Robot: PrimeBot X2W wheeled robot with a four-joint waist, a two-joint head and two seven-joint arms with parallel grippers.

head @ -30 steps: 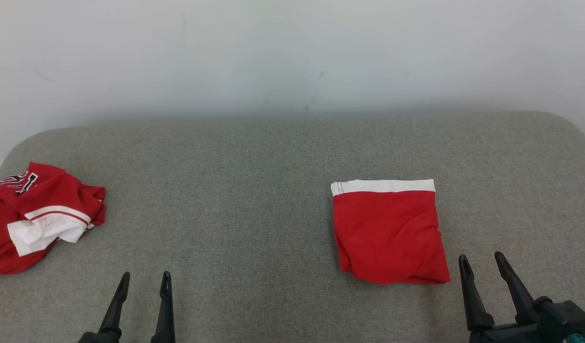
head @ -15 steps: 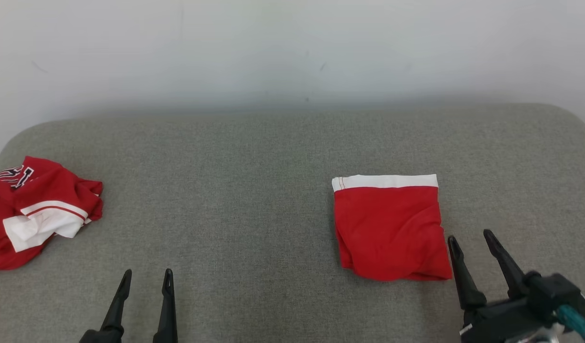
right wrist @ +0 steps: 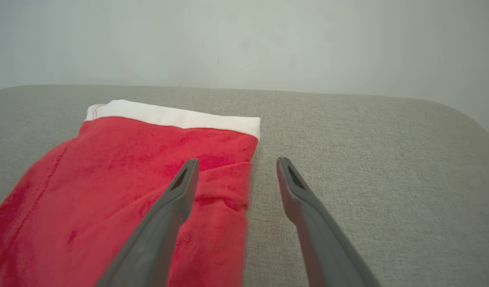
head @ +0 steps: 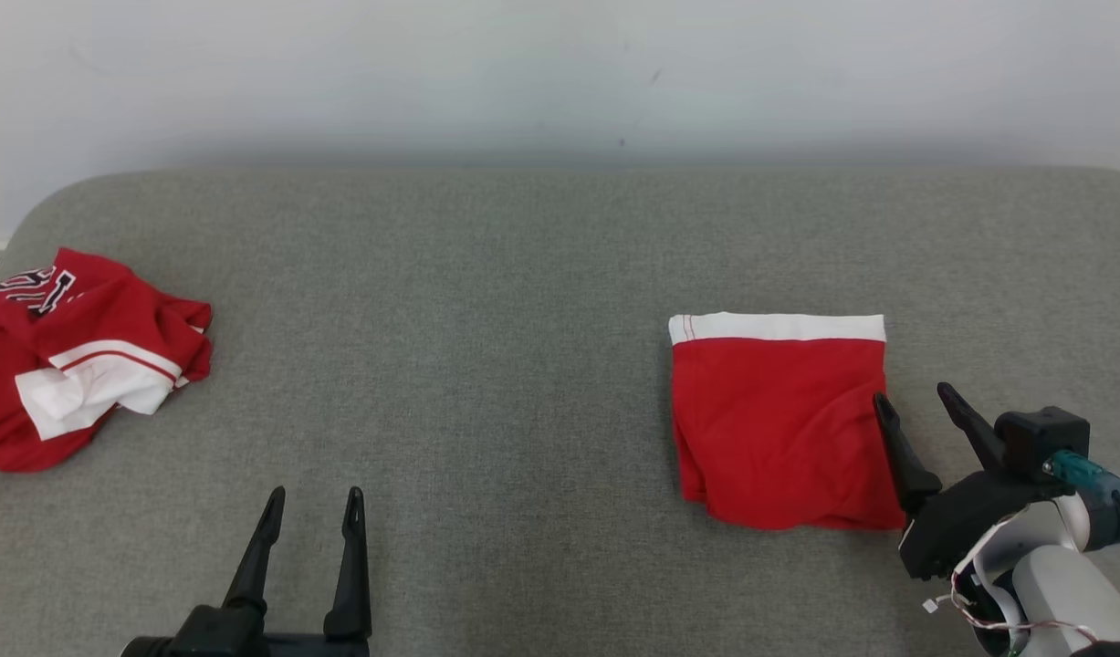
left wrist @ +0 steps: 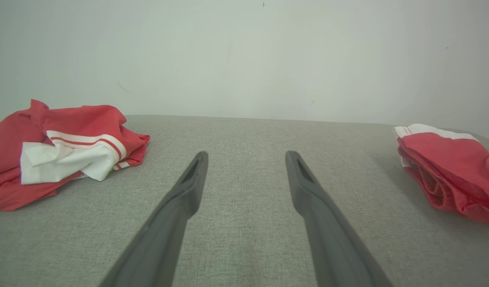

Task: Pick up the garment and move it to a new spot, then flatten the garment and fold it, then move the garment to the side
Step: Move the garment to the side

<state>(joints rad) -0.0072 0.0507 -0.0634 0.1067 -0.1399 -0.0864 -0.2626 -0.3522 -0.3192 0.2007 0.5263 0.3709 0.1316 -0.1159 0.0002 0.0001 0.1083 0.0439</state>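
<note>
A folded red cloth garment with a white band (head: 783, 424) on the grey fabric worktop (head: 486, 319).
The right pincer (head: 912, 392) hung spread at its right edge; the left pincer (head: 315, 493), also spread, stood well apart.

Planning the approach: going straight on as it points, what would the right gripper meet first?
Likely the right edge of the folded garment, under one finger; the other heads over bare cushion. Height is unclear.
</note>
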